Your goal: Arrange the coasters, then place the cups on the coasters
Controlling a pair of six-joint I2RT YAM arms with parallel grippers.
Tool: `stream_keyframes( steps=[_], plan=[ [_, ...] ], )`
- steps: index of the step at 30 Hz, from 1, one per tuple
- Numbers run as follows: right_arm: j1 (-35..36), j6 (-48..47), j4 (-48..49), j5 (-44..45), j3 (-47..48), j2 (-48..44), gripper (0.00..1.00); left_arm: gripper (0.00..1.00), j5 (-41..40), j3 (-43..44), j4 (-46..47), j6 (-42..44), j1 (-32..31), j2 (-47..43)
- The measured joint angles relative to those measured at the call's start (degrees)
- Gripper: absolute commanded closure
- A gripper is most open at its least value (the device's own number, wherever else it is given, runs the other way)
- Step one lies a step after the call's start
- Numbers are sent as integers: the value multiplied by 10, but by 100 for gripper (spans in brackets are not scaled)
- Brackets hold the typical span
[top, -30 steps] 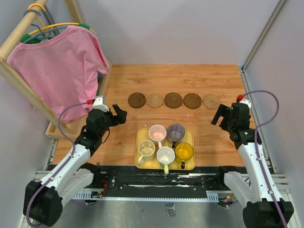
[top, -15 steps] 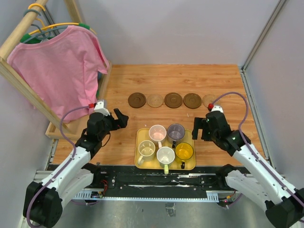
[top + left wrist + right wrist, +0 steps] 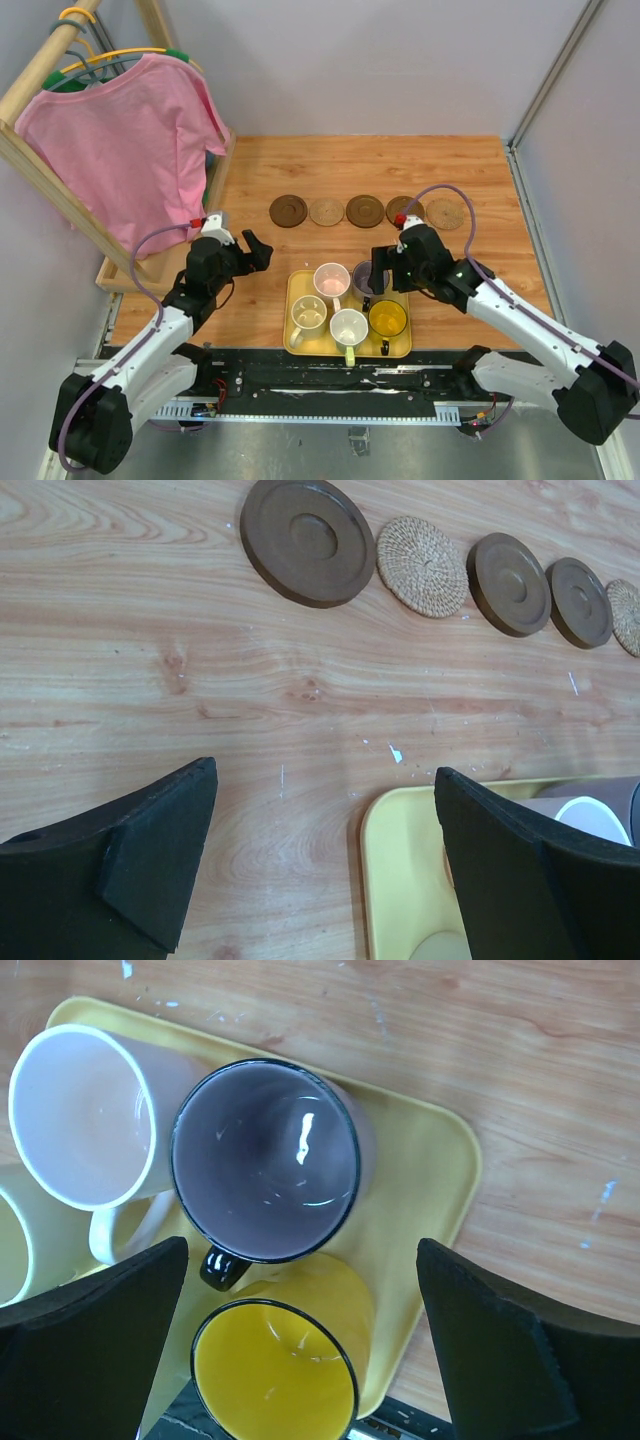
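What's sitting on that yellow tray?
Five upright cups: cream, pink, white-green, yellow, grey-purple. The tray floor beneath them is covered; the right gripper overhead partly hides the grey-purple one.

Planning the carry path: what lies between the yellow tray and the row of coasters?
Only bare wooden table, as the left wrist view shows; the tray and coasters stand apart.
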Motion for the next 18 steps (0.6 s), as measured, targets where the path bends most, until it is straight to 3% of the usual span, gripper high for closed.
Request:
stream_keyframes(
  steps=[18],
  plan=[
    [94, -23, -10, 9, 37, 112, 1, 6, 8, 0, 17, 0, 0, 14]
  ],
)
